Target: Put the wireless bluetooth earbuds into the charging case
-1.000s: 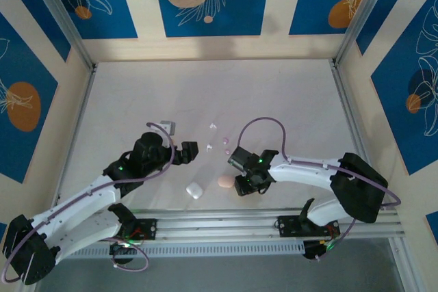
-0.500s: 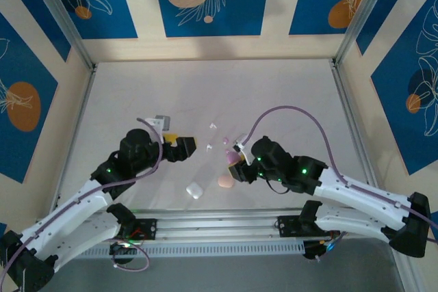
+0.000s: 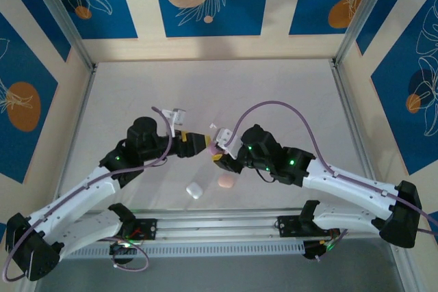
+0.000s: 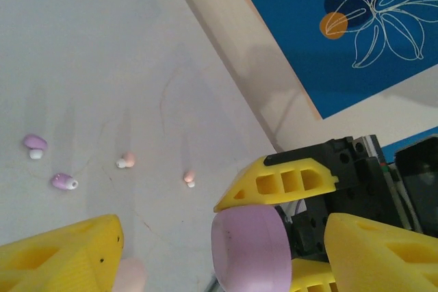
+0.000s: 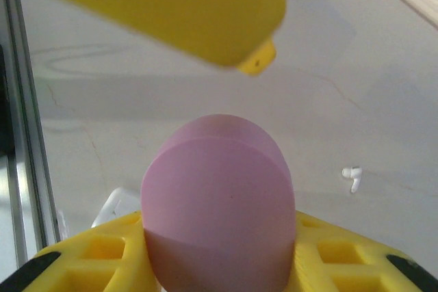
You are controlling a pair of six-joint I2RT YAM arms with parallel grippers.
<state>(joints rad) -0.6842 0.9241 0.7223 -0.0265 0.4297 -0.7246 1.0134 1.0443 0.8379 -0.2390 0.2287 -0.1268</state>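
My right gripper (image 5: 217, 264) is shut on a lilac charging case (image 5: 217, 196), closed and pebble-shaped, held above the table at mid-front (image 3: 214, 148). My left gripper (image 4: 222, 237) is open. Its yellow fingers (image 4: 61, 258) stand on either side of the lilac case (image 4: 250, 247) with a gap on each side. In the top view the left gripper (image 3: 200, 143) and right gripper (image 3: 220, 153) meet tip to tip. On the table lie two lilac earbuds (image 4: 34, 143) (image 4: 63, 182), two pale pink earbuds (image 4: 126, 161) (image 4: 188, 178) and a white earbud (image 5: 352, 177).
A white case (image 3: 195, 190) and a pale pink case (image 3: 226, 182) lie on the table just in front of the grippers, near the metal rail (image 3: 226, 223) at the front edge. The far half of the table (image 3: 219, 90) is bare, with walls all round.
The right gripper has carried the lilac case up and left to the left gripper. The left gripper has moved right, and its jaws have narrowed around the case.
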